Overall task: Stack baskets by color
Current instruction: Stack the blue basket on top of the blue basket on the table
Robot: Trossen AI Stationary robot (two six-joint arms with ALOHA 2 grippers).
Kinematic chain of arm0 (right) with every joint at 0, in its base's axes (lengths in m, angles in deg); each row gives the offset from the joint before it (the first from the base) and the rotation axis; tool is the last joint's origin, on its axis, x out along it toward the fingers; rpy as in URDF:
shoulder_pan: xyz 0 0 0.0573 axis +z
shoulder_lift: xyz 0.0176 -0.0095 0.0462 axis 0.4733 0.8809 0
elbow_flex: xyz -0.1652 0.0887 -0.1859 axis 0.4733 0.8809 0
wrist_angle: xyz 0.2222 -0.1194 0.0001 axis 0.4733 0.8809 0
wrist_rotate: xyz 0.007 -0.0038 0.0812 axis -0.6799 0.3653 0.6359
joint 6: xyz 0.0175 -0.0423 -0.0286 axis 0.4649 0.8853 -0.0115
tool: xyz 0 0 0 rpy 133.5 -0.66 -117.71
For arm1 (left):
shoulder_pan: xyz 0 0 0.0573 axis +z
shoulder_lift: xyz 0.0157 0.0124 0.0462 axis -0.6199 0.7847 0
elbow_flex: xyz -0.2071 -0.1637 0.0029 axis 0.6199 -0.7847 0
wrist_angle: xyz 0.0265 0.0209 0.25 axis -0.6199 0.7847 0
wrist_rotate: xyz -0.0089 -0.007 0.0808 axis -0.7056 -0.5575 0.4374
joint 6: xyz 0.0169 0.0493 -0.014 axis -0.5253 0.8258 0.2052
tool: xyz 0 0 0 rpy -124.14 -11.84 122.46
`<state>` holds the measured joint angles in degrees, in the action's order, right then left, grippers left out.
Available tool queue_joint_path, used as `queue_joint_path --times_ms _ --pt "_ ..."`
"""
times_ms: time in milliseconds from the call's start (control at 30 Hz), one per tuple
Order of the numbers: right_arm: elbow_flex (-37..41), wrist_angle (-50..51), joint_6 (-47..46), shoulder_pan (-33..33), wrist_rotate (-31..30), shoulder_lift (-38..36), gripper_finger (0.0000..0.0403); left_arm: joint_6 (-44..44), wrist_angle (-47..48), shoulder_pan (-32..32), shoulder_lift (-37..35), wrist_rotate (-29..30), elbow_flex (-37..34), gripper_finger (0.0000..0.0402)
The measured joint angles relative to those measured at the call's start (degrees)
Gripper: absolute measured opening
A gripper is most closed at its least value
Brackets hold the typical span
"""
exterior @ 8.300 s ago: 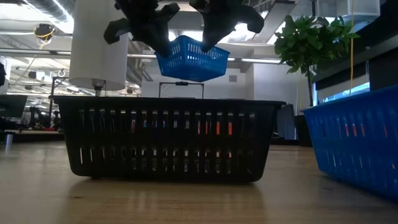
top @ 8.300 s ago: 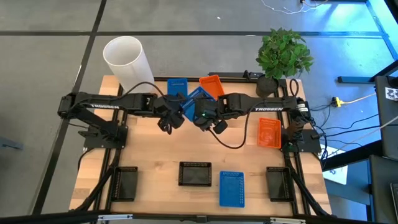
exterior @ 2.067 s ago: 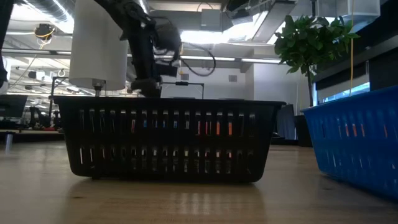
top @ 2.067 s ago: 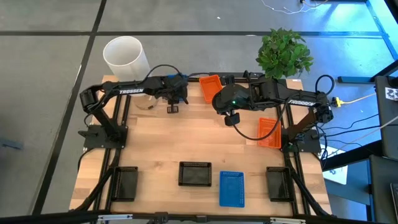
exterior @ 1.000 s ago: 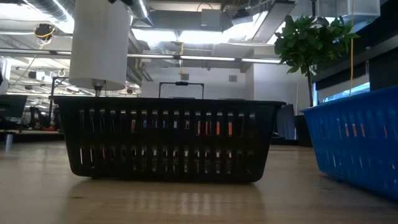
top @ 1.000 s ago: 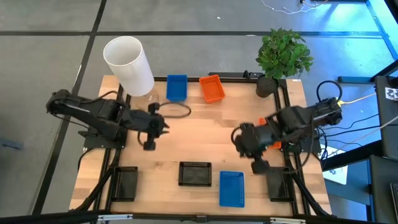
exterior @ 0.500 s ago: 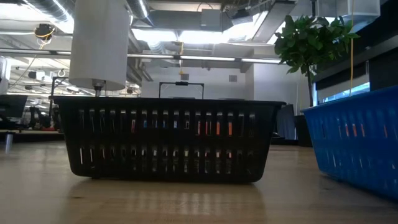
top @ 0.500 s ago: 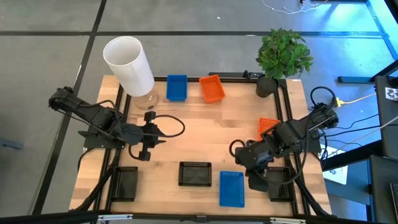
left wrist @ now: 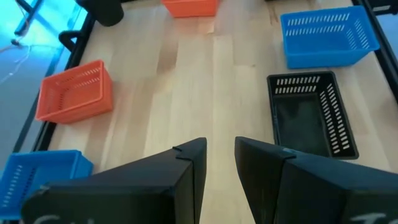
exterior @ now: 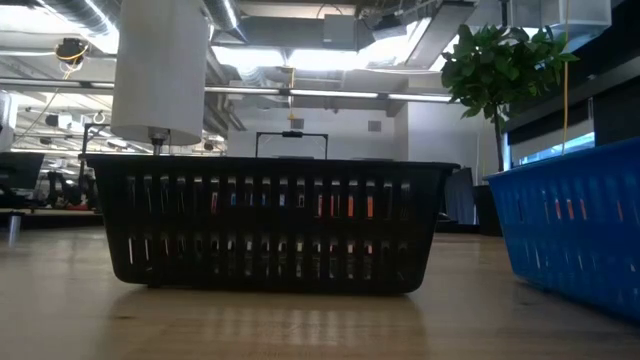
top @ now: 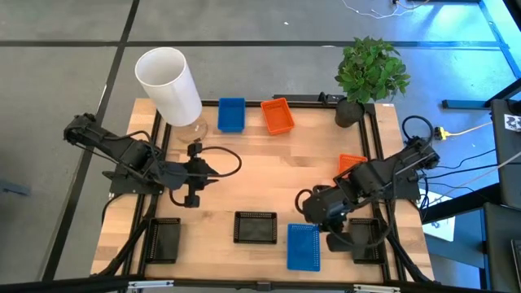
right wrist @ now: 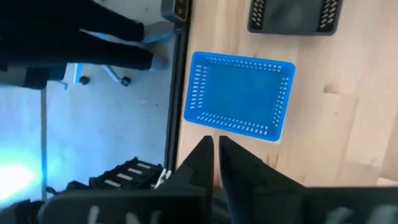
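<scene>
Right gripper (top: 327,230): near front blue basket (top: 304,247); fingers almost together, empty.
Left gripper (top: 192,186): waiting mid-table, narrow gap, empty.
Basket: likely light, stiff mesh; pinch rim.

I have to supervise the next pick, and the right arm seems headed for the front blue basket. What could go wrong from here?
1. The right gripper hovers by the front blue basket with its fingers nearly together; if it descends like that, it may shove the basket rather than straddle its wall.
2. The black basket sits close beside the blue one, so a sideways push could knock it.
3. The left gripper is empty mid-table; both arms converging may clash.
</scene>
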<state>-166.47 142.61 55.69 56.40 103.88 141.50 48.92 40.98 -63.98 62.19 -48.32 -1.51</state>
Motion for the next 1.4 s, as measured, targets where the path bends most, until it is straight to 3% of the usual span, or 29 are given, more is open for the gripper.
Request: queue_joint_path --times_ms 133,533,733,1033,1400 --pt "0.00 0.78 -2.15 -0.66 -0.23 1.16 0.0052 1.60 -0.07 0.00 0.00 0.01 0.00 0.0076" --pt "-0.02 0.84 6.93 0.59 -5.09 7.27 0.0148 1.79 -0.07 0.00 0.00 -0.83 0.00 0.0076" --pt "-0.02 1.68 9.67 1.06 -10.16 11.51 0.0154 1.80 -0.09 0.00 0.00 -0.85 0.00 0.0076" --pt "-0.02 2.70 12.32 1.03 -11.15 17.31 0.0154 1.85 -0.09 0.00 0.00 -0.68 0.00 0.0076" --pt "1.39 -1.16 12.41 -1.17 -13.58 18.32 0.0154 1.88 -0.08 0.00 0.02 -0.68 0.00 0.0076"
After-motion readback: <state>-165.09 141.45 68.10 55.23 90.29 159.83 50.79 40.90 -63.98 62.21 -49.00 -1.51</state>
